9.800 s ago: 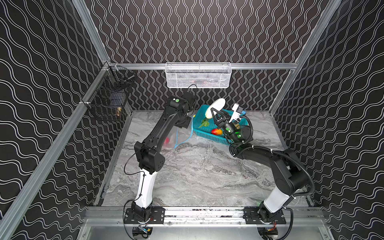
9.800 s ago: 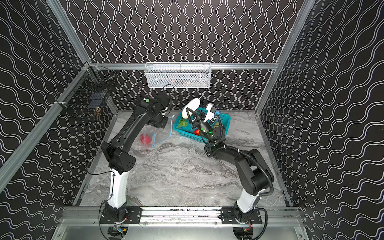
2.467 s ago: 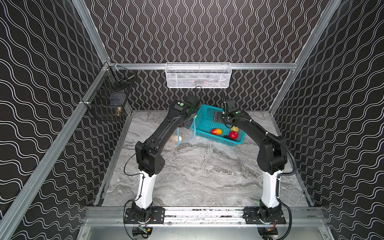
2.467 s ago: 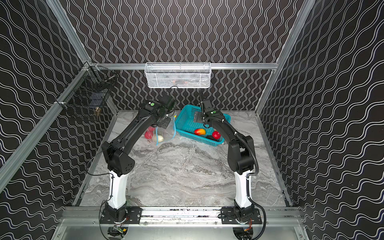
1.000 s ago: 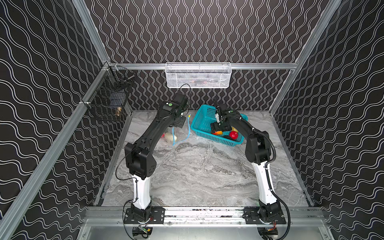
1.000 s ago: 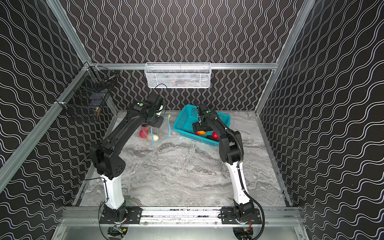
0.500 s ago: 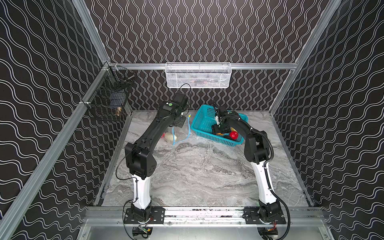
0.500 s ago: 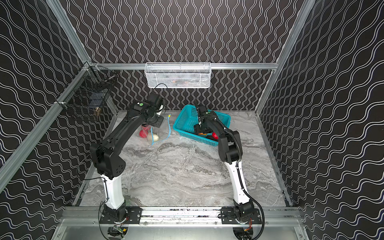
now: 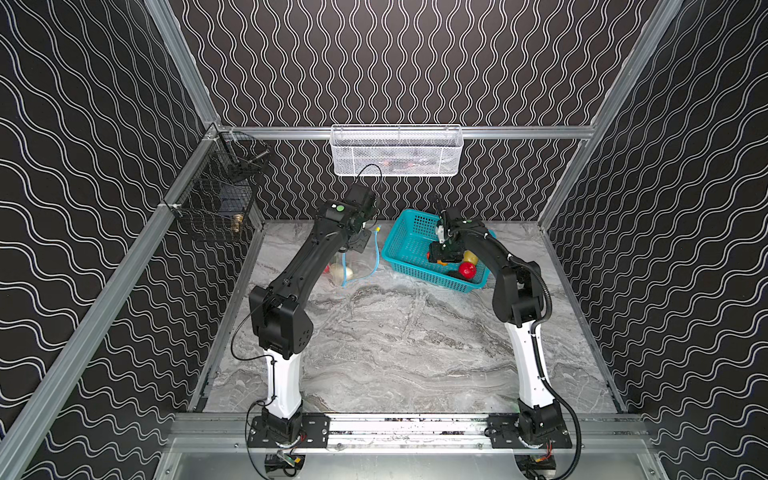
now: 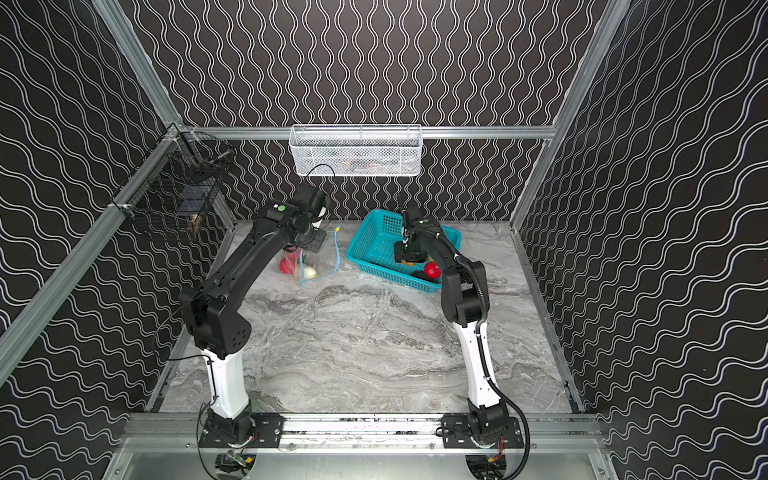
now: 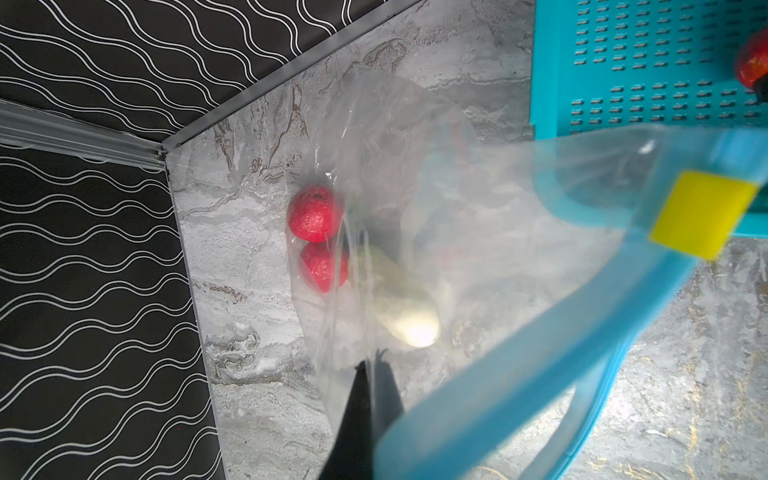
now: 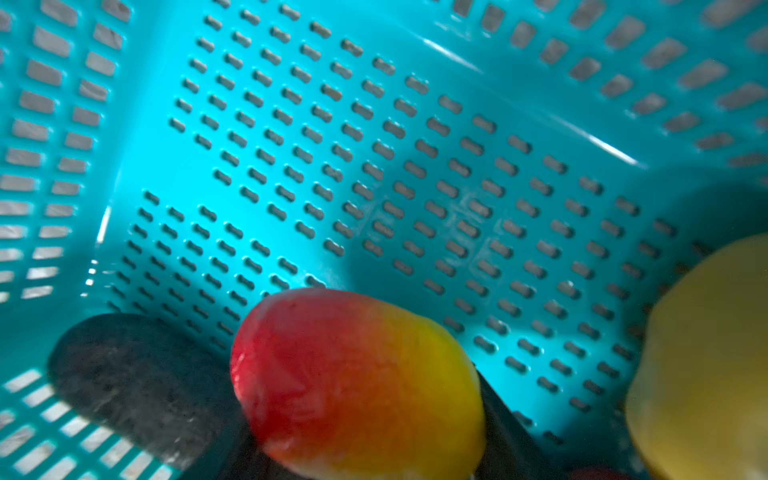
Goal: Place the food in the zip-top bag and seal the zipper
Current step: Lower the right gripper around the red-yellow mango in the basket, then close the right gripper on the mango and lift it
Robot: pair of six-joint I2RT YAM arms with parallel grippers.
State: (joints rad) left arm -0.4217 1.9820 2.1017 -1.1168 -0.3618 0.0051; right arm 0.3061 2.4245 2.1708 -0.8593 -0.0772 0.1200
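In both top views my left gripper (image 9: pixel 354 244) is shut on the rim of the clear zip-top bag (image 9: pixel 359 266) and holds its mouth up and open. The left wrist view shows the black fingertips (image 11: pixel 365 399) pinching the plastic, the light blue zipper (image 11: pixel 519 365) and its yellow slider (image 11: pixel 702 214). Two red foods (image 11: pixel 312 214) and a white-green long one (image 11: pixel 399 307) lie in the bag. My right gripper (image 9: pixel 444 257) is down in the teal basket (image 9: pixel 409 232). Its jaws are closed on a red-and-yellow fruit (image 12: pixel 357 382).
A yellow food (image 9: pixel 470 256), a red round one (image 9: pixel 467 270) and a dark one (image 9: pixel 455 275) also lie in the teal basket. A white mesh basket (image 9: pixel 397 149) hangs on the back rail. A black wire basket (image 9: pixel 220 203) hangs on the left wall.
Over the last second my right gripper's jaws have closed in on the red-and-yellow fruit in the basket. The left gripper has kept holding the bag in the same place.
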